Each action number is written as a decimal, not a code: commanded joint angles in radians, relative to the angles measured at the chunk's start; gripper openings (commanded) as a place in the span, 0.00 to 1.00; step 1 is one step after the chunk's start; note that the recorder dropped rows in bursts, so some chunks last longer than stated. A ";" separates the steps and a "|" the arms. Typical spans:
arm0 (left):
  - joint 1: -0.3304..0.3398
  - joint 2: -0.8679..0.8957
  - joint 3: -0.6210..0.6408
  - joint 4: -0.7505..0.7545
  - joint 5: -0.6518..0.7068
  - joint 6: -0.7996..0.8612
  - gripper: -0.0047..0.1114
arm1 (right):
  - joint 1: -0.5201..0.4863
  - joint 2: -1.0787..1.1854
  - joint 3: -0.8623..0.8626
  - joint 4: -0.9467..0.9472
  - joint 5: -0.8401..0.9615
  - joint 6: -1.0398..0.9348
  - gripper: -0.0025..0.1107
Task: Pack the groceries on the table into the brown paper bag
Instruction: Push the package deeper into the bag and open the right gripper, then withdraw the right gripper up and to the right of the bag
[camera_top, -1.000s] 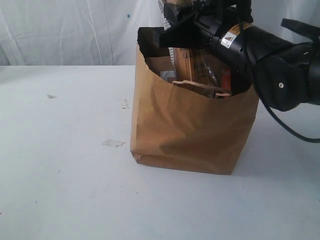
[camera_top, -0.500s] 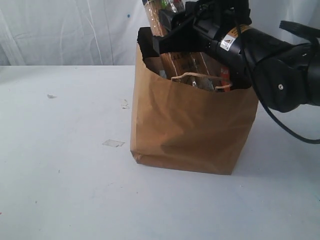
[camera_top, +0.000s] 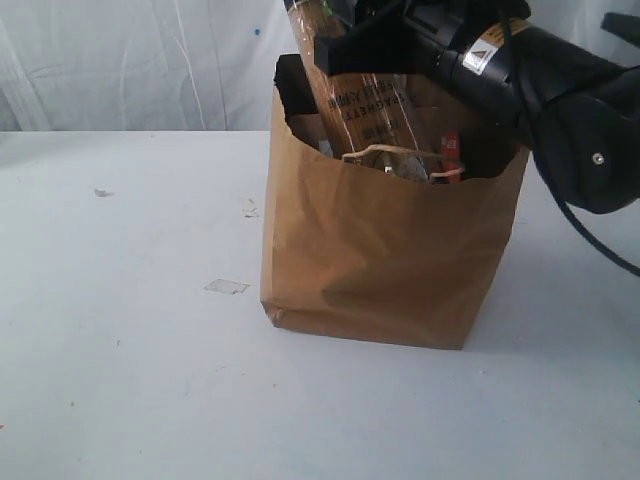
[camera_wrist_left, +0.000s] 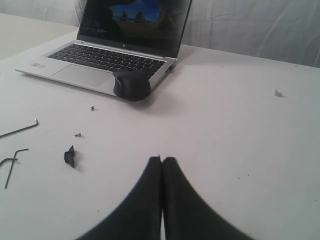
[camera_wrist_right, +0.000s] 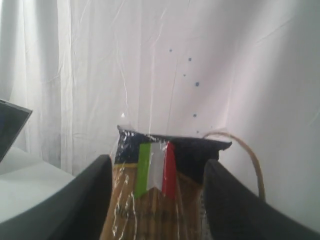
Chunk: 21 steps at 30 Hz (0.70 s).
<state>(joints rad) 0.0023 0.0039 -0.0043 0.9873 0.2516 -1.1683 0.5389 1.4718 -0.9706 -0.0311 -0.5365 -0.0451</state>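
A long clear spaghetti packet (camera_top: 365, 105) stands leaning inside the tall brown paper bag (camera_top: 380, 260) on the white worktop (camera_top: 120, 300). The right pincer (camera_wrist_right: 156, 161) straddles the packet's top; whether it grips cannot be told. The left pincer (camera_wrist_left: 161, 160) is clenched and empty.

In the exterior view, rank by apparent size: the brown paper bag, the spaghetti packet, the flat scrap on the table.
1. tall brown kraft paper bag
2. long clear-wrapped spaghetti packet, lower part hidden inside
3. small translucent scrap on the white tabletop
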 joint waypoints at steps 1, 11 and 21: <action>-0.007 -0.004 0.004 0.016 0.002 -0.002 0.04 | -0.001 -0.064 0.004 -0.004 0.009 -0.003 0.48; -0.007 -0.004 0.004 0.016 0.002 -0.002 0.04 | -0.022 -0.235 0.004 -0.004 0.507 -0.082 0.02; -0.007 -0.004 0.004 0.016 0.002 -0.002 0.04 | -0.412 -0.303 0.004 -0.010 0.729 -0.070 0.02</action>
<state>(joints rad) 0.0023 0.0039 -0.0043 0.9873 0.2516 -1.1683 0.2696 1.1461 -0.9669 -0.0351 0.0551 -0.1239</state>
